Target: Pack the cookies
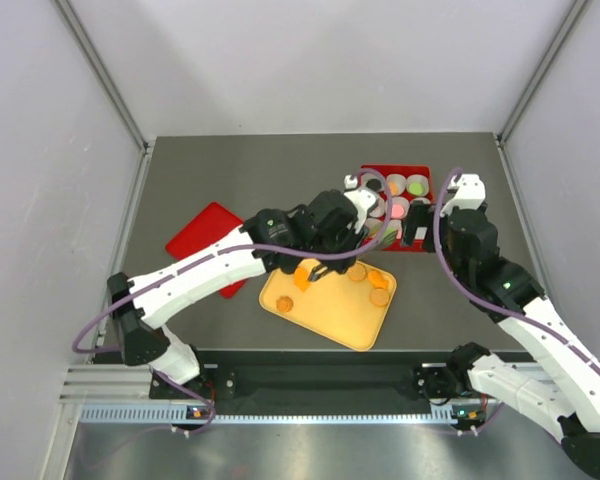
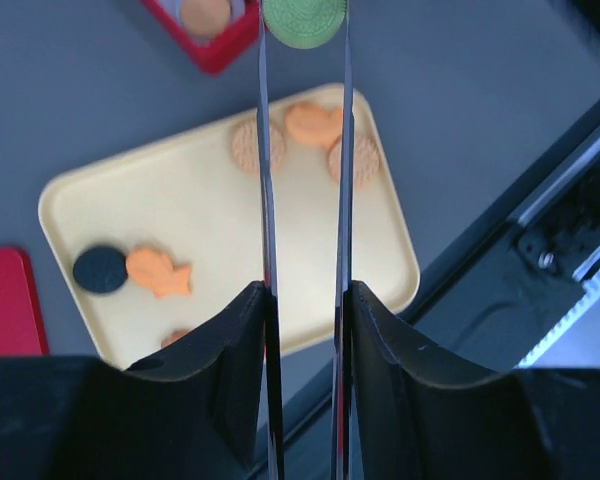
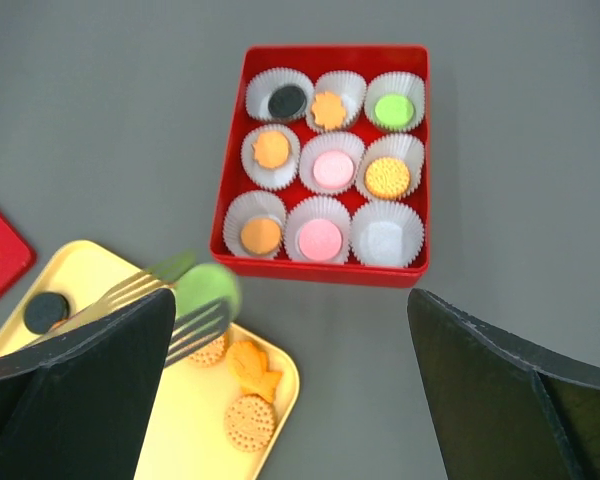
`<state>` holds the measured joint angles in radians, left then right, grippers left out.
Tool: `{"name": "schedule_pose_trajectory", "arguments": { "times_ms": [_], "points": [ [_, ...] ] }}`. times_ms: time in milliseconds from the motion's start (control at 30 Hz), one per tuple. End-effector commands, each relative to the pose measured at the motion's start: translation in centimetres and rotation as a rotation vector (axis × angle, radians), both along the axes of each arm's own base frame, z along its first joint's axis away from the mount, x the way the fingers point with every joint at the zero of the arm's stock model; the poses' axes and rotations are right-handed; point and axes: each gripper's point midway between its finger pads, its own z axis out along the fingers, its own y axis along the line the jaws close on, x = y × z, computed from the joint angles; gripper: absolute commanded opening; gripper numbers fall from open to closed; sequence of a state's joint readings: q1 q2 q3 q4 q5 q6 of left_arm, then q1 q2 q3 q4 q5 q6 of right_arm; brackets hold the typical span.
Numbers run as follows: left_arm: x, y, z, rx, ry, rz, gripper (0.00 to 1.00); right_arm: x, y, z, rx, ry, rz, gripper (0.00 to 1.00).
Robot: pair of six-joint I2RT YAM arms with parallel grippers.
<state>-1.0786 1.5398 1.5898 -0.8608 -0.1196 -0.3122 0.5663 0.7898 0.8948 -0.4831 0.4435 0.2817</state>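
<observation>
Left claw point(image 2: 302, 40) pinches green cookie point(image 3: 208, 290) between tray point(image 2: 180, 200) and box point(image 3: 320, 272); empty cup point(image 3: 385, 238) beyond, box's near-right corner. Right claw point(image 3: 290, 400) gapes empty.

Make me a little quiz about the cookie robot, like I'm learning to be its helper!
1. True or false: all nine spots in the red box are full.
2. Which cookie does the left tool hold? A pink, B green, C black.
3. Fill the gap: the fish-shaped cookie lies on a yellow ____.

Key:
1. False: one paper cup is empty.
2. B: the green cookie.
3. tray.
</observation>
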Motion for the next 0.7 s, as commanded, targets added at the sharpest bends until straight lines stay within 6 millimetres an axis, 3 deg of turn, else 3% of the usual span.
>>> {"name": "schedule_pose_trajectory", "arguments": {
  "times_ms": [0,67,100,133,200,233,267,433,667],
  "points": [
    [3.9,-4.0,2.7,-0.134,-0.090,-0.004,0.40,0.0,-0.6,4.5,0.057,-0.097,-0.029,1.00],
    [5.6,-5.2,1.6,-0.131,-0.074,0.003,0.39,-0.1,-1.1,5.2,0.066,-0.113,-0.048,1.00],
    [6.3,-6.1,2.5,-0.169,-0.087,-0.004,0.39,-0.1,-1.4,5.4,0.063,-0.119,-0.062,1.00],
    [7.2,-6.8,1.5,-0.166,-0.067,-0.008,0.39,-0.2,-1.6,5.4,0.060,-0.121,-0.073,1.00],
    [8.2,-8.1,2.0,-0.194,-0.074,-0.017,0.39,-0.4,-2.2,6.0,0.063,-0.135,-0.100,1.00],
    [9.0,-8.6,0.7,-0.173,-0.062,-0.010,0.39,-0.5,-2.6,6.1,0.063,-0.140,-0.113,1.00],
    [9.0,-9.5,1.3,-0.202,-0.051,-0.040,0.39,-0.7,-2.9,6.4,0.066,-0.150,-0.126,1.00],
    [10.3,-11.5,-0.9,-0.190,-0.023,-0.063,0.39,-1.5,-4.8,7.3,0.070,-0.191,-0.202,1.00],
    [10.7,-12.5,-3.3,-0.177,0.018,-0.080,0.39,-1.8,-5.3,7.2,0.056,-0.197,-0.213,1.00]
  ]
}}
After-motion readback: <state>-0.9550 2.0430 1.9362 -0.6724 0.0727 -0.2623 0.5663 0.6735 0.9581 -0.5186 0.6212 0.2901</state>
